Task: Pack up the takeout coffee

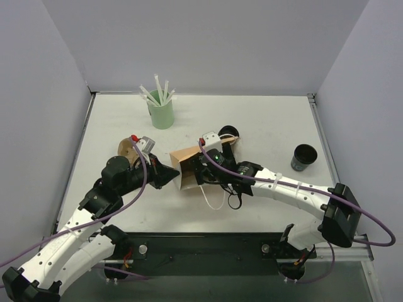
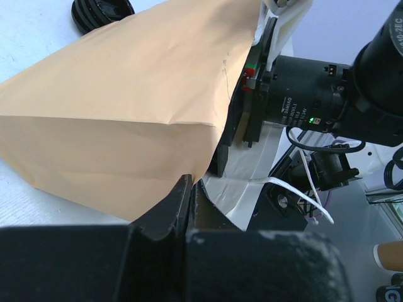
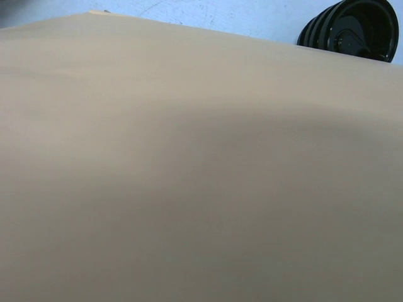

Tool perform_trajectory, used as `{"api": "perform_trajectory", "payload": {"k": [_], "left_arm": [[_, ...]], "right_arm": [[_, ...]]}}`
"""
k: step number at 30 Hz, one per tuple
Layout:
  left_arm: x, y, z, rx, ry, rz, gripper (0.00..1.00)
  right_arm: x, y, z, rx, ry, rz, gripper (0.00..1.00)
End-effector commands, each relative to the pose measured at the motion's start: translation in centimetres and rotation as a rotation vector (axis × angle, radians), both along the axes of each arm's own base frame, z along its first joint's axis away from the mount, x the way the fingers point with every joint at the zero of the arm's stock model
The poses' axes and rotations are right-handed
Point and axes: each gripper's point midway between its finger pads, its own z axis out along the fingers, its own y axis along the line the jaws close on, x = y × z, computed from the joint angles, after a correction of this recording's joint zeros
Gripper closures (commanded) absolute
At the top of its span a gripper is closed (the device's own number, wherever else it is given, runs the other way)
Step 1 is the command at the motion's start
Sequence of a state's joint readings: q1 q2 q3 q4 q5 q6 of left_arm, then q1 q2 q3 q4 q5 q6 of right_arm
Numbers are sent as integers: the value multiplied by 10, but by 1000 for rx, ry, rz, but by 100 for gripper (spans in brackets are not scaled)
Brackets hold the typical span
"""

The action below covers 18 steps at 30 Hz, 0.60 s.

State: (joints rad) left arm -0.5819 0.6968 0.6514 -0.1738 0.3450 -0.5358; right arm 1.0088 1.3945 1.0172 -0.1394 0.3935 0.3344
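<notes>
At mid-desk, a brown paper bag (image 1: 189,165) lies on its side with its mouth and white handles (image 1: 216,200) turned toward the near edge. The left arm (image 1: 119,179) comes in from the near left corner. The left jaws, closed tight, appear to pinch the paper at the mouth's rim, a hold that likely steadies the bag and stops the opening from folding shut. The right arm (image 1: 283,189) reaches from the near right corner to that opening. The right jaws are partly hidden by the bag, whose paper fills the wrist camera, but they are wide open. The takeout coffee (image 1: 305,157), a small black cup, stands upright near the desk's right edge, well apart from the bag and not yet packed. A black ribbed round piece (image 1: 228,133) sits just beyond the bag, and a mint-green cup of straws (image 1: 161,112) stands toward the far edge. Bag and cups show no readable brand. Fine white print on the right arm's wrist housing (image 2: 296,104) is too small to make out.
</notes>
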Motion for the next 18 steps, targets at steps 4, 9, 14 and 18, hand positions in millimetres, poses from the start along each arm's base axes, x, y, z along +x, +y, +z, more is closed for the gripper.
{"api": "perform_trajectory", "payload": {"k": [4, 9, 14, 18], "left_arm": [[2, -3, 12, -26, -41, -7, 100], [3, -2, 15, -20, -45, -3, 100], [5, -3, 15, -17, -45, -2, 100], [5, -3, 16, -17, -46, 0, 100]], "right_arm": [[12, 16, -3, -14, -11, 104, 0], [14, 30, -6, -58, -34, 233, 2], [16, 34, -6, -81, -44, 275, 12], [16, 33, -5, -96, -52, 287, 23]]}}
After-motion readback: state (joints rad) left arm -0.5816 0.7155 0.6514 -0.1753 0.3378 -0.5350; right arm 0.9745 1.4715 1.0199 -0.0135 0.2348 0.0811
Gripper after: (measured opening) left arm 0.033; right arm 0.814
